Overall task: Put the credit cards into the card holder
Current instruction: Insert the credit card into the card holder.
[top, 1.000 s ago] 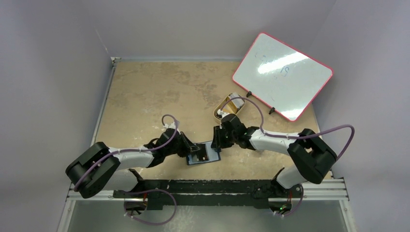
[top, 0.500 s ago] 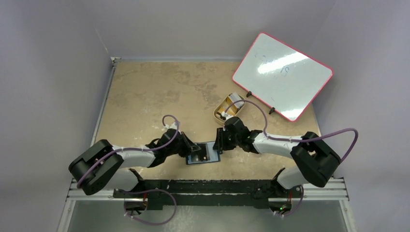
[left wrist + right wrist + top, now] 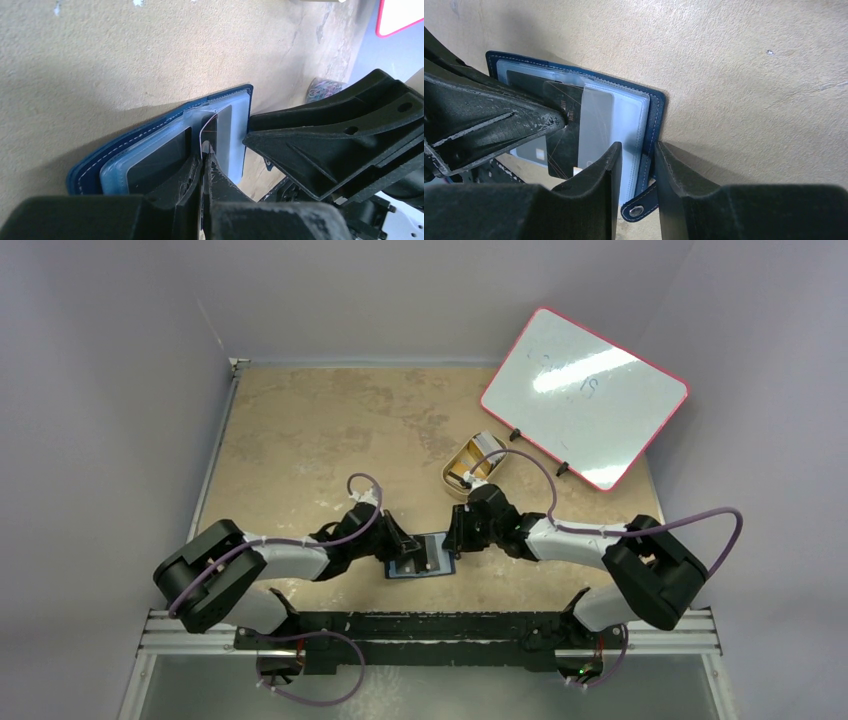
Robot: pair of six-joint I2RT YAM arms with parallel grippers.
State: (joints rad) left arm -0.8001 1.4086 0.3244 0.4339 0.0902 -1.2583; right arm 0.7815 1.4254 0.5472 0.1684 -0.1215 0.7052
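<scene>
The navy card holder (image 3: 432, 566) lies open on the table between both arms. My left gripper (image 3: 204, 150) is shut on a black credit card (image 3: 566, 130), which stands edge-on over the clear inner sleeves (image 3: 235, 135). A silver-grey card (image 3: 599, 117) sits in a sleeve, and another grey card (image 3: 531, 152) shows below the black one. My right gripper (image 3: 636, 147) is open. One finger (image 3: 596, 180) is over the sleeves, the other (image 3: 679, 175) beside the holder's right edge. The snap strap (image 3: 639, 210) lies between them.
A tan oval tray (image 3: 470, 466) stands behind the right gripper. A white board with a red rim (image 3: 585, 395) leans at the back right. The two grippers' fingers are very close together over the holder.
The right gripper has barely moved at the holder's right edge, with its jaws a little narrower. The left arm has shifted slightly right with the black card.
</scene>
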